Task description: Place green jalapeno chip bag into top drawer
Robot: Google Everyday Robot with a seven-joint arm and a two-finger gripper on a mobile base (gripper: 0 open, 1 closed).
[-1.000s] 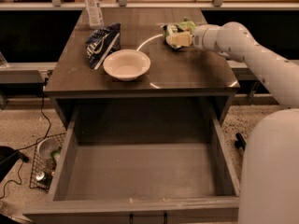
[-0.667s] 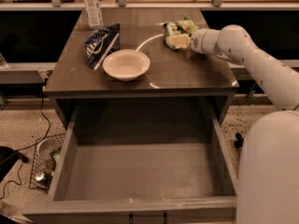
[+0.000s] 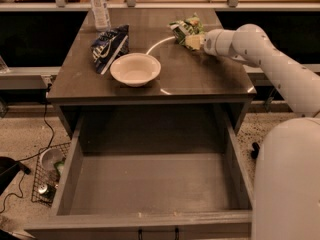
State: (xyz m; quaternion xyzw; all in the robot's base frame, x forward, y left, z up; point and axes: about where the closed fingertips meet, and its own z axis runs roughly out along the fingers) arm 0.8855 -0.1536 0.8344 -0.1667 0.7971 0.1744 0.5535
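The green jalapeno chip bag point(image 3: 185, 30) is at the back right of the tabletop, crumpled and tilted up at the tip of my arm. My gripper point(image 3: 194, 40) is closing on its right end; the white wrist reaches in from the right. The top drawer point(image 3: 150, 184) stands pulled wide open below the table's front edge, a deep grey box with a bare flat bottom and a small dark handle point(image 3: 157, 232) on its front panel. The bag is behind the drawer and above it.
A white bowl point(image 3: 135, 69) sits at the table's front middle. A dark blue and white chip bag point(image 3: 109, 46) lies to its left, with a water bottle point(image 3: 100, 6) behind. A wire basket point(image 3: 47, 176) stands on the floor at left. My white base point(image 3: 287, 184) fills the lower right.
The green bag and my gripper have shifted slightly left. The bowl, blue bag and drawer have not moved.
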